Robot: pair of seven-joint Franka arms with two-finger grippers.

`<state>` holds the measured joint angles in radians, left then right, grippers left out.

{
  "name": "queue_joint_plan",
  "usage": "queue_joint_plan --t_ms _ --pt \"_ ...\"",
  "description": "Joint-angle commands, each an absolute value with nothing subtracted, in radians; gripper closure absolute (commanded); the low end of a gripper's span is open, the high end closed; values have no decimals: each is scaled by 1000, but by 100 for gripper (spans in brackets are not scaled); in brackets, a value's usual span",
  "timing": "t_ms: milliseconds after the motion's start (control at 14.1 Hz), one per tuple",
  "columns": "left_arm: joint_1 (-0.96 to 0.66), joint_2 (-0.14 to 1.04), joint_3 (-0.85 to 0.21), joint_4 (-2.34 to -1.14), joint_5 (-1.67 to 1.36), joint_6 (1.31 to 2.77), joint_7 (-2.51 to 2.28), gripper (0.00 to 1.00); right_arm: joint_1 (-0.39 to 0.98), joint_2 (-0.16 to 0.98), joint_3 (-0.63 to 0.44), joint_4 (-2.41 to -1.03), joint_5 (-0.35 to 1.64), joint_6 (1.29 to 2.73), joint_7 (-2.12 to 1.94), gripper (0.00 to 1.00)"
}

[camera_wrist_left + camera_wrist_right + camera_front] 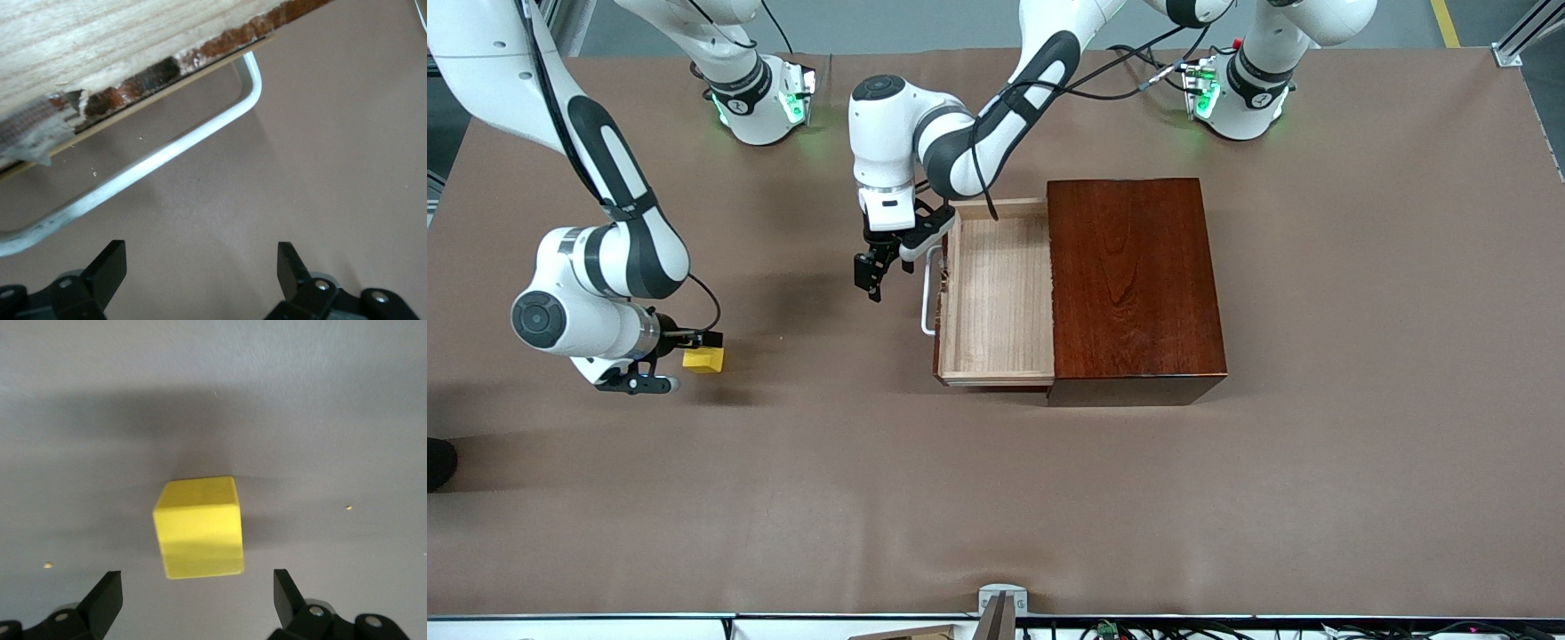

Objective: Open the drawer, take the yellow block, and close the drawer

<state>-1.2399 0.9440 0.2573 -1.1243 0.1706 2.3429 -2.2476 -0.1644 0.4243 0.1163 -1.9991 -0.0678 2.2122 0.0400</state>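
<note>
The right gripper [197,597] has its jaws spread wide with the yellow block [200,528] lying free on the table [996,498] between and just ahead of them, touching neither finger. That reads as a release: the block rests flat on the brown table toward the right arm's end, well apart from the wooden box [1134,284], so the taking part of the task looks done.

The left gripper [203,277] also has its jaws spread, holding nothing. It hangs over the table just in front of the white handle [153,160], which runs across its wrist view close to the fingertips but not between them. This placement suits the step that remains: the arm is lined up with the front of the drawer [996,293], ready either to grasp the bar or to push the front panel in.

The drawer stands pulled out most of its length, its pale inside bare and open to the front camera. It still needs closing, and a straight push along its slides should do it without skewing the box.
</note>
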Motion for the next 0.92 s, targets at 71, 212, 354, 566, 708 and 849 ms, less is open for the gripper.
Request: queue_joint_plan --t_ms 71,212,354,566,708,849 --pt "-1243 985 275 -1055 198 2295 -2290 0 -135 338 130 -1976 -75 2189 49 0" --pt "-1236 977 285 -1055 196 2263 -2272 0 -98 267 130 -1977 -75 2187 51 0" --pt "-1235 974 291 -1055 196 2234 -2264 0 -75 232 129 -1974 -75 2186 48 0" --pt "-1224 968 288 -1057 193 2189 -2249 0 -65 232 126 -1834 -77 2020 35 0" --pt "-1221 956 290 -1061 190 2143 -2235 0 -42 236 126 -1680 -77 1837 46 0" --pt "-1209 948 288 -1062 184 2074 -2186 0 -25 236 124 -1550 -75 1670 51 0"
